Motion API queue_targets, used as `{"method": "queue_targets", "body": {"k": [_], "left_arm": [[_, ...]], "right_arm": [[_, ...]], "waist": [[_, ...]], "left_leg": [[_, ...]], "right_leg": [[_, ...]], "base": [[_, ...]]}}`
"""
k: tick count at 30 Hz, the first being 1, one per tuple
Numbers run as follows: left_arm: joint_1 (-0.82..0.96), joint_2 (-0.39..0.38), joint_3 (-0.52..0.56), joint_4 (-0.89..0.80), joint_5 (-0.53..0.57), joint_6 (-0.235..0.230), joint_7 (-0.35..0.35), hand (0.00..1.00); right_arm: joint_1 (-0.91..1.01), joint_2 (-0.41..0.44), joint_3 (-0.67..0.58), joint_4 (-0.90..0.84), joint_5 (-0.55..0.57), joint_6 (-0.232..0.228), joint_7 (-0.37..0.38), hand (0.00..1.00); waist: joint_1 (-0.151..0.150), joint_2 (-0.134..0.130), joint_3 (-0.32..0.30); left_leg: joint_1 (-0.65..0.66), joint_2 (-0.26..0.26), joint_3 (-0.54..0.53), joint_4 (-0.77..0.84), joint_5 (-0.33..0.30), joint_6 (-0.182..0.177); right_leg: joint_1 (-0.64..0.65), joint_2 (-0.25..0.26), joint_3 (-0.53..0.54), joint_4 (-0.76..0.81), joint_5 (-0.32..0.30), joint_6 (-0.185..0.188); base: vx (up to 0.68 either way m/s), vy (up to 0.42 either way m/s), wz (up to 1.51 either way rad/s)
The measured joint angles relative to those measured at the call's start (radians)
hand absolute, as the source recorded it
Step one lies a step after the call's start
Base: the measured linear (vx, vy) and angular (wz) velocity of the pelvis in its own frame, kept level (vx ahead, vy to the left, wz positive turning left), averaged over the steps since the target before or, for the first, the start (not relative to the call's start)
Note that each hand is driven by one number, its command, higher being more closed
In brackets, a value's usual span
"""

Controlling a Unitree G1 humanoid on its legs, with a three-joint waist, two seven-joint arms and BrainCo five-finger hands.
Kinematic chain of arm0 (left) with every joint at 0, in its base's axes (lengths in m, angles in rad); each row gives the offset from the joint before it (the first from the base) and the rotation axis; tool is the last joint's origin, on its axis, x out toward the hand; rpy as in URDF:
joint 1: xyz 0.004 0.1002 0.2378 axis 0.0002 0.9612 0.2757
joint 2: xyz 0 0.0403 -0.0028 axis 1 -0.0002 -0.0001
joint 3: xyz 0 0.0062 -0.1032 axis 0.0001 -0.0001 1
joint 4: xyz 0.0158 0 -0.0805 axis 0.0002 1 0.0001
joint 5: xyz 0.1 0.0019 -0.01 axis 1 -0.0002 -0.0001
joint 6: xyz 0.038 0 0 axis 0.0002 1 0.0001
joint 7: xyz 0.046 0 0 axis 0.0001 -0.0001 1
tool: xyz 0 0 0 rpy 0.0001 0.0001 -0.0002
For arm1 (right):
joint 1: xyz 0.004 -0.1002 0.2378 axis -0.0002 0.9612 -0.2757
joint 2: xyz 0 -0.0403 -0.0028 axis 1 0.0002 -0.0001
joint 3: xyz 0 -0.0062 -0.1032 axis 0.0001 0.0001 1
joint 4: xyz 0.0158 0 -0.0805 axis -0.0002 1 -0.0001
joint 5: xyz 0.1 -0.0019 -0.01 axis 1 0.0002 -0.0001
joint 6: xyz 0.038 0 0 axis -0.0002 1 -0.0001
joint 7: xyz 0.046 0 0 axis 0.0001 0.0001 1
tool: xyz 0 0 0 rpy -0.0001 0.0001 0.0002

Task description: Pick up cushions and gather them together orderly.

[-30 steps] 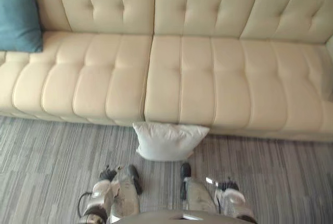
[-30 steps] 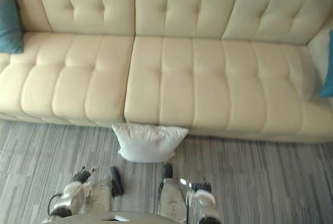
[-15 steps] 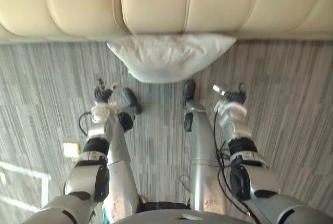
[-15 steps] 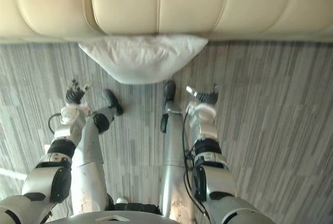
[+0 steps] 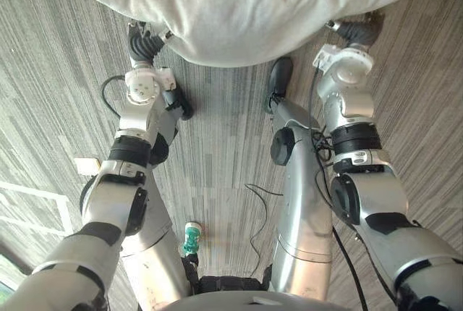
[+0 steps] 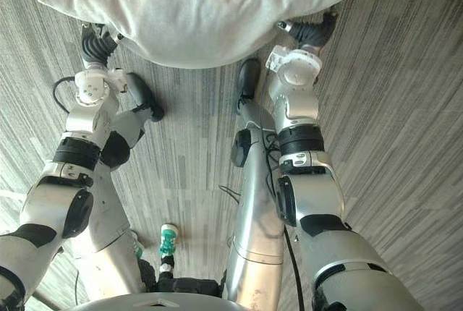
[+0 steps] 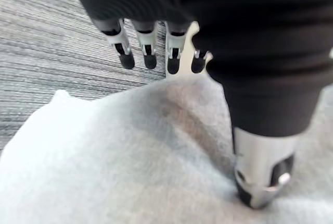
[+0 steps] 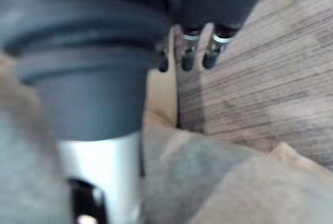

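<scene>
Left robot hand [image 7: 218, 36] first: its fingers [image 7: 126, 57] are straight, reaching out past the edge of the white cushion [image 5: 246, 7], and its thumb [image 7: 263, 182] is planted on the fabric, so the hand is opened out, not clenched. Across from it, the right robot hand [image 6: 309, 32] sits at the cushion's other end, fingers [image 8: 186, 60] likewise stretched straight and holding nothing curled in. The cushion lies between the two hands, one at each side, its corners spreading beyond them. Under and around it all is the grey striped carpet floor [image 5: 217, 159]. I can't tell if the cushion is clear of the floor.
</scene>
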Motion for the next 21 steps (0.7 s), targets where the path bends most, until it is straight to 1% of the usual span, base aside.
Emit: {"method": "queue_targets", "body": {"k": [3,6,7,8,10,12,13,16,19,20,21], "left_arm": [[-0.002,-0.004,-0.041,-0.028,0.03,0.004,0.036,1.0],[0.002,-0.005,-0.063,-0.066,0.038,0.011,0.074,1.0],[0.007,-0.001,-0.063,-0.089,0.038,0.015,0.098,1.0],[0.017,0.005,-0.063,-0.108,0.038,0.022,0.112,1.0],[0.028,0.016,-0.063,-0.13,0.038,0.025,0.135,1.0],[0.033,0.031,-0.063,-0.149,0.038,0.033,0.152,1.0],[0.034,0.044,-0.062,-0.155,0.038,0.04,0.161,1.0],[0.038,0.054,-0.062,-0.158,0.038,0.045,0.164,1.0],[0.09,0.057,-0.062,-0.21,0.038,0.055,0.164,1.0],[0.132,0.055,-0.06,-0.248,0.039,0.057,0.165,1.0],[0.15,0.053,-0.059,-0.263,0.039,0.057,0.165,1.0]], "right_arm": [[-0.031,0.006,0.072,-0.05,-0.073,0.022,-0.035,1.0],[-0.033,0.016,0.081,-0.071,-0.102,0.044,-0.073,1.0],[-0.025,0.018,0.102,-0.111,-0.122,0.069,-0.092,1.0],[-0.022,0.019,0.123,-0.127,-0.13,0.081,-0.103,1.0],[-0.018,0.017,0.147,-0.151,-0.135,0.082,-0.107,1.0],[0.007,0.015,0.163,-0.208,-0.175,0.083,-0.105,1.0],[0.014,0.008,0.199,-0.238,-0.202,0.083,-0.103,1.0],[0.016,0.006,0.223,-0.251,-0.21,0.083,-0.099,1.0],[0.08,0.009,0.225,-0.338,-0.21,0.082,-0.081,1.0],[0.128,0.016,0.222,-0.389,-0.21,0.079,-0.066,1.0],[0.15,0.021,0.221,-0.409,-0.21,0.077,-0.063,1.0]], "waist": [[-0.004,0.0,0.0],[-0.01,0.0,0.0],[-0.019,0.0,0.0],[-0.026,0.0,0.0],[-0.033,0.0,0.0],[-0.035,-0.001,0.0],[-0.036,-0.001,-0.001],[-0.041,0.0,-0.002],[-0.049,-0.003,-0.004],[-0.05,-0.003,-0.004],[-0.051,-0.004,-0.004]], "left_leg": [[-0.004,-0.001,0.0,-0.003,0.007,0.008],[-0.004,-0.004,0.002,-0.015,0.015,0.009],[-0.004,-0.007,0.003,-0.022,0.022,0.01],[-0.004,-0.008,0.002,-0.028,0.028,0.009],[-0.003,-0.009,0.0,-0.041,0.038,0.005],[0.0,-0.009,-0.006,-0.064,0.06,-0.005],[0.0,-0.009,-0.017,-0.078,0.075,-0.012],[0.01,-0.009,-0.034,-0.102,0.096,-0.022],[0.068,-0.017,-0.048,-0.155,0.129,-0.042],[0.117,-0.017,-0.056,-0.185,0.141,-0.052],[0.139,-0.019,-0.057,-0.198,0.146,-0.056]], "right_leg": [[-0.004,0.0,-0.002,-0.004,0.008,-0.011],[-0.005,-0.001,-0.005,-0.005,0.013,-0.008],[-0.007,-0.002,-0.006,-0.006,0.015,-0.009],[-0.007,-0.001,-0.008,-0.007,0.016,-0.01],[-0.008,0.0,-0.013,-0.013,0.019,-0.015],[-0.008,0.004,-0.019,-0.024,0.022,-0.02],[-0.002,0.009,-0.03,-0.038,0.027,-0.028],[0.017,0.013,-0.049,-0.054,0.031,-0.035],[0.081,0.015,-0.073,-0.091,0.04,-0.048],[0.137,0.018,-0.092,-0.117,0.044,-0.055],[0.16,0.019,-0.097,-0.126,0.043,-0.056]], "base": [[0.0,0.0,0.0],[-0.01,-0.004,0.02],[-0.04,-0.019,0.08],[-0.04,-0.017,0.08],[-0.05,-0.025,0.04],[-0.08,-0.047,0.03],[-0.07,-0.042,0.0],[-0.06,-0.045,0.03],[-0.07,-0.07,0.09],[-0.05,-0.067,0.04],[-0.05,-0.083,0.08]]}}
